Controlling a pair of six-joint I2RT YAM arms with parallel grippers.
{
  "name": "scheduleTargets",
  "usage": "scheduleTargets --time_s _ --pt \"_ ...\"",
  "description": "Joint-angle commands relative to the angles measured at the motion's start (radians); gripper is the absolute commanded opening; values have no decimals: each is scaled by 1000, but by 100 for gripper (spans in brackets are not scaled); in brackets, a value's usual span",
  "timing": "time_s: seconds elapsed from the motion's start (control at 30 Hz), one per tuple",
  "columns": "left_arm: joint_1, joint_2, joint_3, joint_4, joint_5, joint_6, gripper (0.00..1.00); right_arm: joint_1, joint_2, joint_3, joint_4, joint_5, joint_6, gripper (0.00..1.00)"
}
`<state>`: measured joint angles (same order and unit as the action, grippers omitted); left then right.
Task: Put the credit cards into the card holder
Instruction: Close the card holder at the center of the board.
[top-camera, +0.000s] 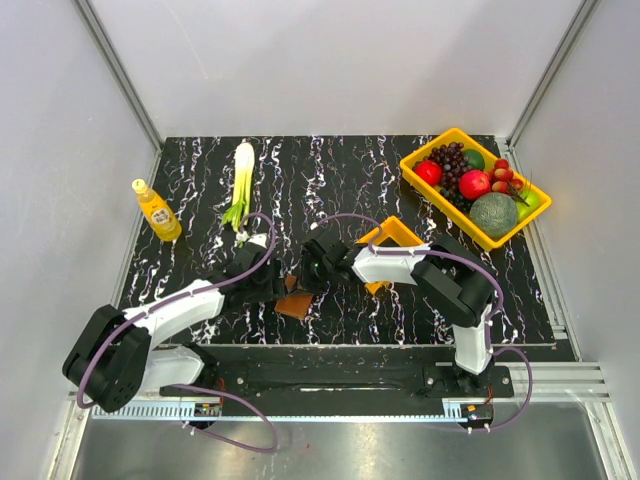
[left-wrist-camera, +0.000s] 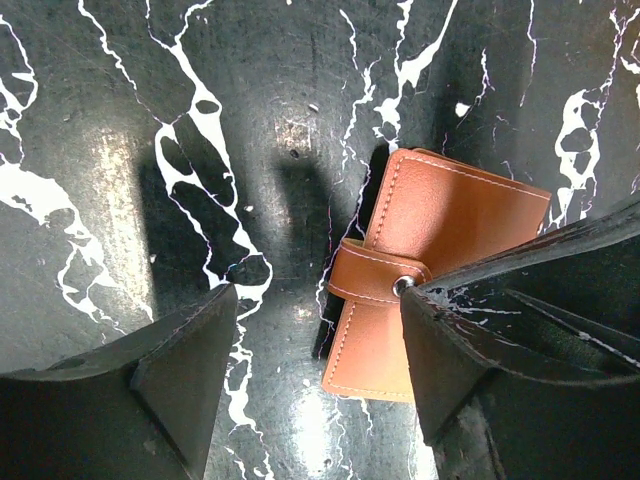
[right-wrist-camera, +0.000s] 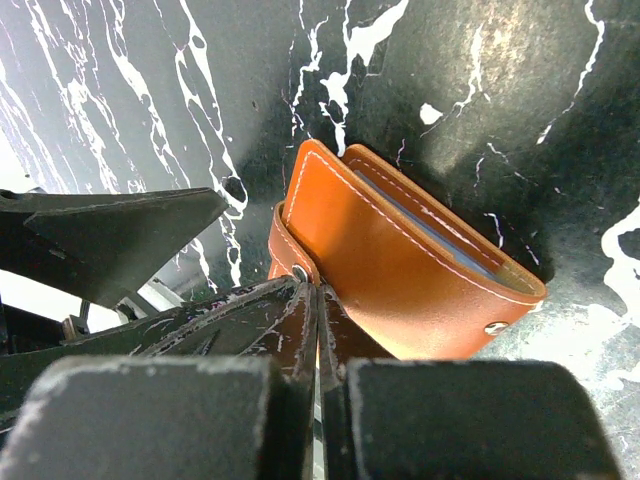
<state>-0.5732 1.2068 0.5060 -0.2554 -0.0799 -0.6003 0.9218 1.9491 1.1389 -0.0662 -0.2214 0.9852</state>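
left gripper (left-wrist-camera: 318, 300): black fingers spread wide, with only the black white-veined marble-pattern tabletop (left-wrist-camera: 150, 120) in most of the gap. The small flat brown leather-like folding card holder (left-wrist-camera: 455, 215) lies on the tabletop off-centre in that gap, toward the right arm's side. Its lower corner is hidden behind the finger on the right of the left wrist view. Long axis runs roughly along the fingers' reach, slightly tilted, so the jaws would close across its short side. As it sits, a close would likely catch one edge only

right gripper (right-wrist-camera: 317, 310): clenched, pads together, tips touching the card holder at the brown closure strap (left-wrist-camera: 365, 272), by the metal snap (left-wrist-camera: 403, 287). Can't tell if the strap is pinched or just pressed. Right arm is the nearer one; left sits just beside, no contact visible

card holder gapes slightly, and a thin pale blue-grey credit card (right-wrist-camera: 428, 230) edge shows inside the fold. No loose card shows in any view

judgement: what matters is the holder's offset from left jaw centre, so left should shift toward the right arm before closing

further back: small orange plastic bin (top-camera: 400, 232) just behind the right arm, contents hidden. Far side, well apart: yellow-orange drink bottle (top-camera: 157, 210), green-white leek (top-camera: 241, 178), yellow plastic fruit tray (top-camera: 488, 242)
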Motion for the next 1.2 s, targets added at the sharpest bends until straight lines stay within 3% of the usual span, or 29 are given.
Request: scheduleTargets --time_s 0.0,0.37,1.17 --pt "-4 3 25 -1 -75 -15 71 -3 56 -36 -156 76 -40 0" --pt "-10 -125 -23 -36 -159 -88 73 -1 -59 -10 -26 88 -121 0" --pt "-11 -102 -6 -19 -130 -79 73 2 -117 -79 -3 83 -42 0"
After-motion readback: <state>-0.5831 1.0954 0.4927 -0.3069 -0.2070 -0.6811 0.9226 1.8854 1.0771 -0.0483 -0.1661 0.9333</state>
